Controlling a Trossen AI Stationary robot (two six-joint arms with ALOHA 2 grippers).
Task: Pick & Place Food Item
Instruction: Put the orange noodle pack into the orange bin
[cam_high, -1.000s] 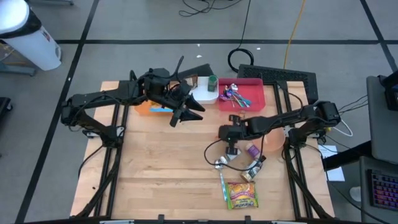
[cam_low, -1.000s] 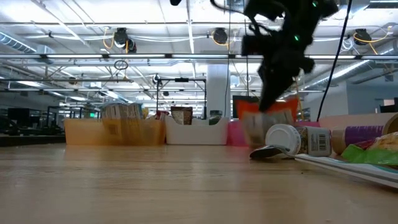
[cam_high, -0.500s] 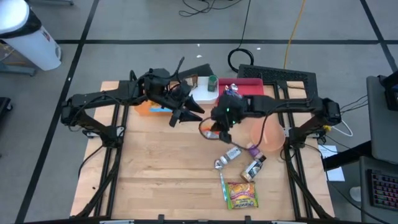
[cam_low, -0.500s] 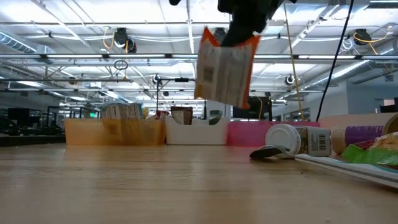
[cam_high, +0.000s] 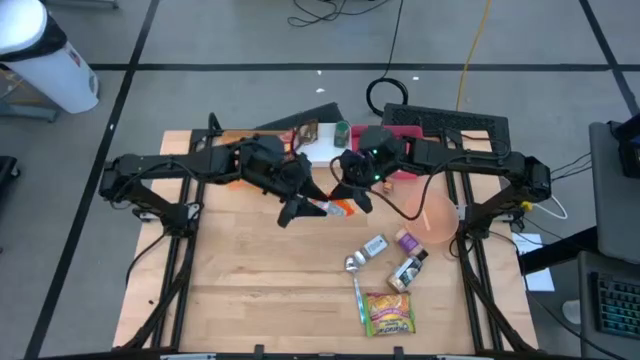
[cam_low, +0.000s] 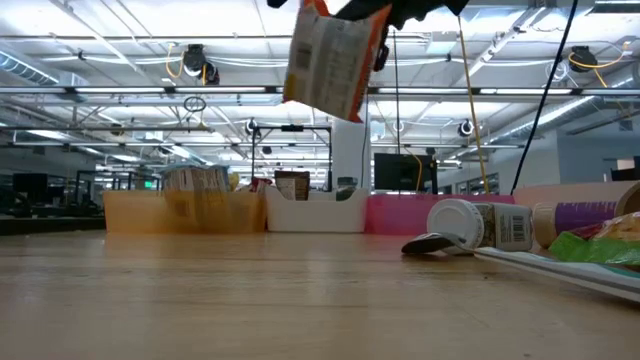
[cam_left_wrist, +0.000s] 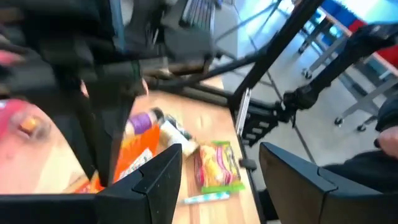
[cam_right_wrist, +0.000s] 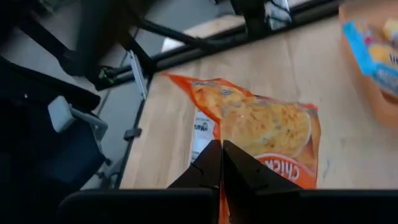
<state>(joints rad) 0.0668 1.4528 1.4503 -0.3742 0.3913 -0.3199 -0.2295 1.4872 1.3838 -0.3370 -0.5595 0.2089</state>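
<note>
moved: right hand (cam_high: 352, 197) lifted orange packet (cam_high: 340, 207) leftward | clamped on it | left hand (cam_high: 297, 207) open alongside

The orange food packet (cam_right_wrist: 261, 143) shows the partial letters "CHIC".

Snack packet (cam_high: 339, 207) above table (cam_high: 240, 280) centre, between both arms, bins (cam_high: 385, 150) behind, bottles (cam_high: 405, 270) right
</note>
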